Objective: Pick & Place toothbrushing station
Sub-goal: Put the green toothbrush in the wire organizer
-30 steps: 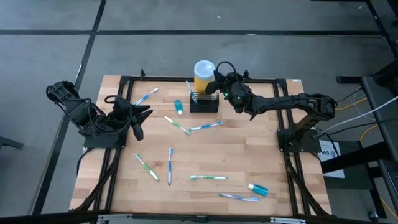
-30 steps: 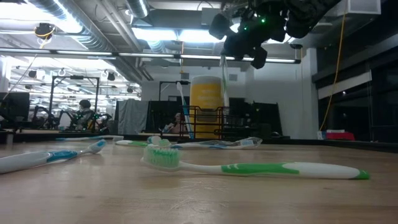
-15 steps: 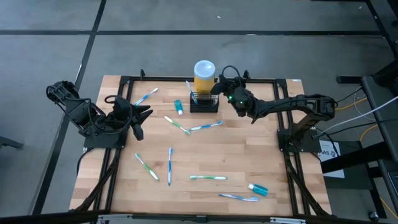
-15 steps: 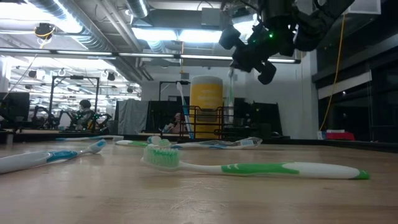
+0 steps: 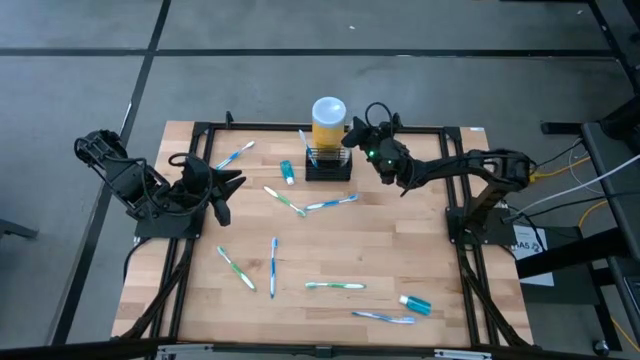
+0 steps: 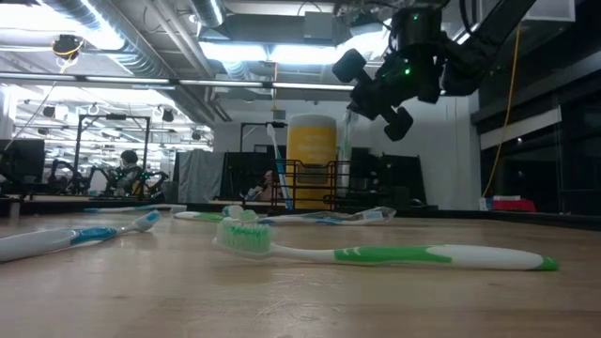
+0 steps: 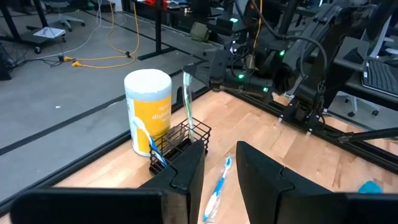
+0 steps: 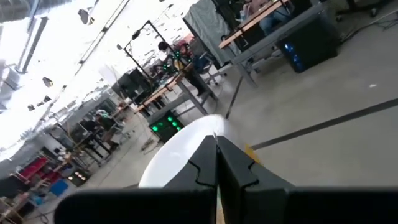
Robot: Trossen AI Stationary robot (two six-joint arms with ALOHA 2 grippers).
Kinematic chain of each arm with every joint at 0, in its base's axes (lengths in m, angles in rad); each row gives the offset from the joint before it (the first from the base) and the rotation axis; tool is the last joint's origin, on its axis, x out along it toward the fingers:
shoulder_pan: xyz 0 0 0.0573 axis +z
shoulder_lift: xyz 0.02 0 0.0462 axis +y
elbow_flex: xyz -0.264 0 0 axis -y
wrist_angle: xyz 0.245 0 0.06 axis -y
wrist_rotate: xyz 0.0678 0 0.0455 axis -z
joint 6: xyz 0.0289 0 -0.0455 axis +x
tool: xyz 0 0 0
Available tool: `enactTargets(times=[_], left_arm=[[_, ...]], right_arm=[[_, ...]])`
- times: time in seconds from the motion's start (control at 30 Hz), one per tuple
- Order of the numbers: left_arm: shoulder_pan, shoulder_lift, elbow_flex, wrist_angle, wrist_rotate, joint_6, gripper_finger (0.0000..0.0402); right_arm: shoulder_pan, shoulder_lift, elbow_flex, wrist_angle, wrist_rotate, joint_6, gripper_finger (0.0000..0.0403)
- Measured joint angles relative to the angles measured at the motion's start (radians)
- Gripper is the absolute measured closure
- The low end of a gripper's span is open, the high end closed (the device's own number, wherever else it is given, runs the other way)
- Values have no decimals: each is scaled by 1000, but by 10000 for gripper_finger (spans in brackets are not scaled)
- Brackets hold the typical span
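The black wire-mesh holder (image 5: pixel 328 166) stands on the table at the far middle, in front of a yellow cylinder with a white top (image 5: pixel 329 114). It also shows in the left wrist view (image 7: pixel 180 140) and holds a blue toothbrush (image 7: pixel 153 147). My right gripper (image 5: pixel 349 137) is above the holder's right side, shut on a pale green toothbrush (image 7: pixel 188 99). This toothbrush stands nearly upright with its lower end inside the holder. My left gripper (image 5: pixel 226 190) is open and empty, high over the table's left side. My right gripper pinches the green toothbrush's upper end (image 7: pixel 187 70) between its two shut fingers. The fingers come from the table's right side, pointing level, and lie across the brush. The brush hangs nearly upright below them (image 6: pixel 345 141), with its lower end down in the holder.
Several toothbrushes lie loose on the wooden table, one green one close to the low camera (image 6: pixel 376 253). A small tube (image 5: pixel 287 172) lies left of the holder and another (image 5: pixel 415 303) lies near the front right. Black frame rails (image 5: pixel 420 128) edge the table.
My right gripper has shifted a little toward the table's right edge and turned slightly, staying shut. The green toothbrush's upper end has gone with it, and its lower end has moved down into the holder.
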Motion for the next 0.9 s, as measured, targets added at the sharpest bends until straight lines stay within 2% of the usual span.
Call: enactTargets(times=[0.13,0.3,0.5,0.67,0.9], left_arm=[[0,0,0,9,1,0,313],[0,4,0,19,2,0,313],[0,6,0,19,30,-1,313],[0,7,0,22,37,-1,313],[0,7,0,23,45,3,313]], right_arm=[[26,44,0,99,1,-16,403],[51,67,0,102,8,-14,403],[83,75,0,90,115,-17,399],[85,75,0,76,137,14,358],[69,71,0,72,136,40,273]])
